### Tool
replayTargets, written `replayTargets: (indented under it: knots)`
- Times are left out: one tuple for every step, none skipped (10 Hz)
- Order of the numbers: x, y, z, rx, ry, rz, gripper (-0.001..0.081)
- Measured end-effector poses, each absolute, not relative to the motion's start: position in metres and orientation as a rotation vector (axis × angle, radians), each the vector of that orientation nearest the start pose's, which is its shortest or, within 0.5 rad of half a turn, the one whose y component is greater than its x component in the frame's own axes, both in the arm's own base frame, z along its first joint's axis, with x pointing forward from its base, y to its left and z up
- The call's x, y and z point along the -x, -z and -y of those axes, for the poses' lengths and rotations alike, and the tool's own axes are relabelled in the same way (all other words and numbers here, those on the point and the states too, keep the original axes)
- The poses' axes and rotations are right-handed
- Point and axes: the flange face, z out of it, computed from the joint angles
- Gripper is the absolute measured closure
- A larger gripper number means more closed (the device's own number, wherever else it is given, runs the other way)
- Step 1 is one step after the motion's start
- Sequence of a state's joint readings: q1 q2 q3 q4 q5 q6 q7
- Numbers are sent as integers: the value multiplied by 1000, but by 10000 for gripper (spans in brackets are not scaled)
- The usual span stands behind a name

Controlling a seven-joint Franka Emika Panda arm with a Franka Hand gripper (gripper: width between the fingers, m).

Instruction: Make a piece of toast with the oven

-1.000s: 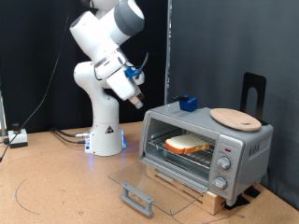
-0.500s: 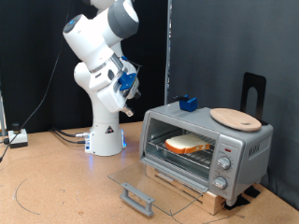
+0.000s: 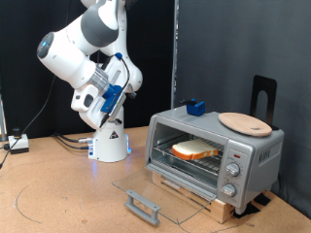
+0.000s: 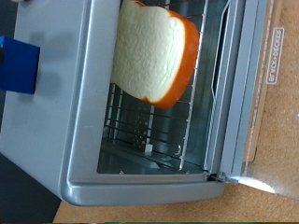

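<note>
The silver oven (image 3: 219,150) stands at the exterior view's right with its glass door (image 3: 155,189) folded down flat, grey handle (image 3: 144,206) in front. The piece of toast (image 3: 196,149) lies on the wire rack inside. The wrist view shows the same toast (image 4: 154,51) on the rack (image 4: 140,121) inside the oven (image 4: 75,121). My gripper (image 3: 115,89) is raised high in the air, well to the exterior view's left of the oven, and touches nothing. Its fingers do not show in the wrist view.
A round wooden board (image 3: 245,122) and a small blue object (image 3: 196,108) sit on top of the oven. A black stand (image 3: 263,95) rises behind it. The oven rests on a wooden base (image 3: 194,197). Cables (image 3: 68,141) lie at the arm's foot.
The arm has swung away to the exterior view's left, carrying the gripper farther from the oven. The toast, the oven and its open door have not moved.
</note>
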State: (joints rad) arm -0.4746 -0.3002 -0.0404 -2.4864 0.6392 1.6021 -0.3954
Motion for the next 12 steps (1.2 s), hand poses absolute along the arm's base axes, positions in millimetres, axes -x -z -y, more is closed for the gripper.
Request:
replayTargets:
  knots:
    - [-358, -384, 131, 2263, -225, -379, 2]
    - [-360, -381, 135, 2232, -178, -408, 2]
    - [-362, -373, 145, 2211, -155, -453, 2]
    - [-363, -362, 154, 2192, -161, -497, 2]
    - [-364, -349, 163, 2180, -197, -535, 2]
    - [-365, -336, 170, 2181, -233, -569, 2]
    - [-368, -322, 179, 2203, -248, -606, 2]
    - [-374, -314, 184, 2212, -261, -624, 2]
    - [-373, -314, 184, 2210, -260, -619, 2]
    - [-374, -315, 181, 2174, -245, -602, 2]
    - [-375, -314, 182, 2137, -223, -598, 2]
    - [-379, -309, 186, 2115, -217, -613, 2]
